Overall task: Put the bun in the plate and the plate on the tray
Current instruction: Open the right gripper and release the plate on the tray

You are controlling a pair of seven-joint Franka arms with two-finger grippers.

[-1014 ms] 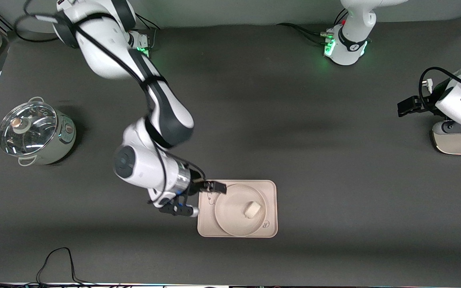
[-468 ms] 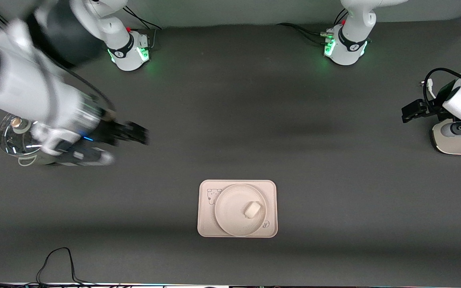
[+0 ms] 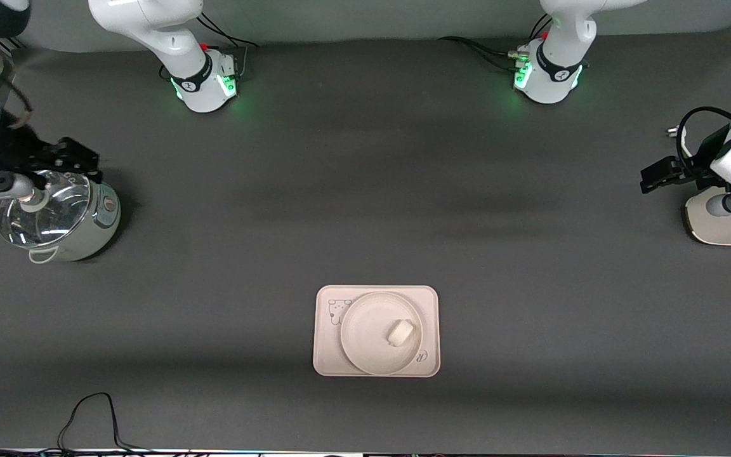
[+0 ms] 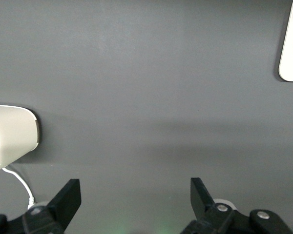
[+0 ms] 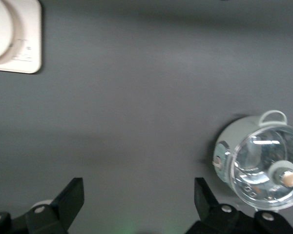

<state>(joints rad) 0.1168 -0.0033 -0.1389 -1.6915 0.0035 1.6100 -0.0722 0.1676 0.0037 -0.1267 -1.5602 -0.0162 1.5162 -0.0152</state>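
Dark grey tabletop (image 3: 365, 190) is carrying the cream tray (image 3: 323, 355); the round plate (image 3: 365, 343) is sitting on it, cradling the small white bun (image 3: 401, 332). Right gripper (image 5: 136, 200), fingers wide, is hovering over the pot (image 3: 80, 222); left gripper (image 4: 136, 197), also wide, is waiting at the left arm's end.

Pot (image 3: 61, 219): pale, glass-lidded, on the dark worktop (image 3: 365, 190).
White appliance (image 3: 727, 225): at the worktop's left-arm end, well apart from the pot.
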